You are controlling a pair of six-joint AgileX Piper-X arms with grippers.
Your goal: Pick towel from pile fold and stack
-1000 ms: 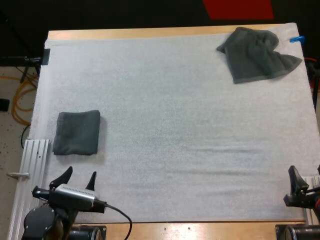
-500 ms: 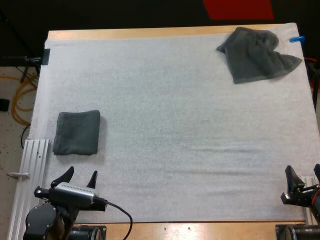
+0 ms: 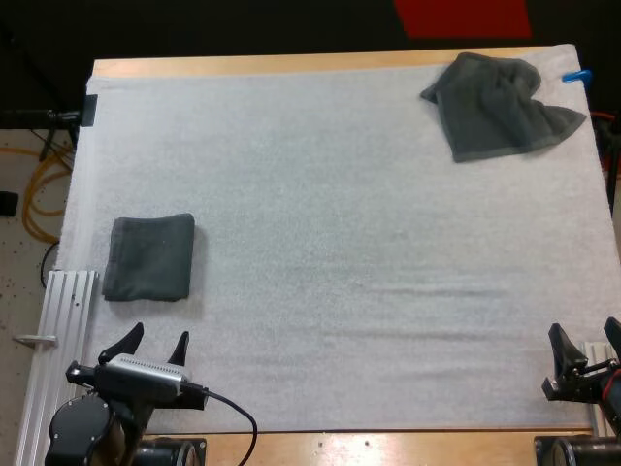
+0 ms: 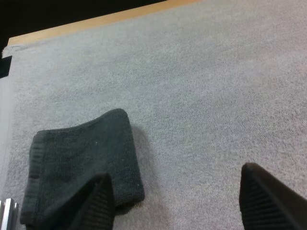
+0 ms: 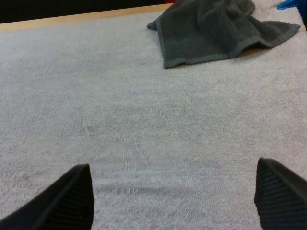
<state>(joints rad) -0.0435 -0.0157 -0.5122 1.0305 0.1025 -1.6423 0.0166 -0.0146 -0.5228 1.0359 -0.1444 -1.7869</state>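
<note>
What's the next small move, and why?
Probably send the right gripper forward toward the crumpled towel. That gripper hangs open and empty at the near right edge of the mat, on the same side as the towel in the far right corner. A folded towel already lies on the left, just ahead of the open left gripper.

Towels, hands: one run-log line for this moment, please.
left hand open; right hand open; crumpled towel far right; folded towel left

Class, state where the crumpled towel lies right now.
In the high view the crumpled towel lies at the mat's far right corner, far from the folded towel.
</note>
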